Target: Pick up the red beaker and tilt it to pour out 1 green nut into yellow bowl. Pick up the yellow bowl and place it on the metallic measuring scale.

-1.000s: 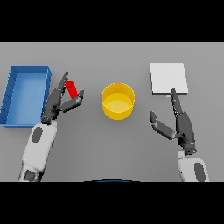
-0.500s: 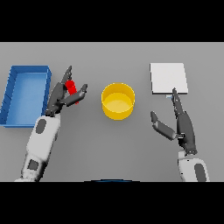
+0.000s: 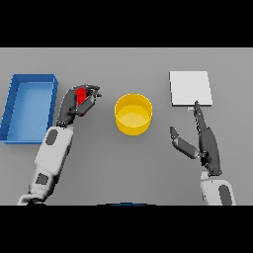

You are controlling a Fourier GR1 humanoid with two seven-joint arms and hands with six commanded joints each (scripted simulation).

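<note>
Plain grey desk (image 3: 123, 163). Left hand (image 3: 74, 106) curled round small red beaker (image 3: 81, 96); right hand (image 3: 205, 143) splayed open beside round yellow bowl (image 3: 133, 114).

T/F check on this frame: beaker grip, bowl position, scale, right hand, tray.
1. The left hand has its fingers curled round the red beaker. True.
2. The yellow bowl sits on the metallic measuring scale. False: the bowl stands on the table, to the left of the scale and apart from it.
3. The right hand holds the bowl. False: it is open, fingers straight, near the scale's lower edge and holding nothing.
4. The blue tray lies at the left of the table, beyond the left hand. True.
5. The beaker is over the bowl, pouring. False: it is beside the bowl, to its left, with a gap between them.
</note>
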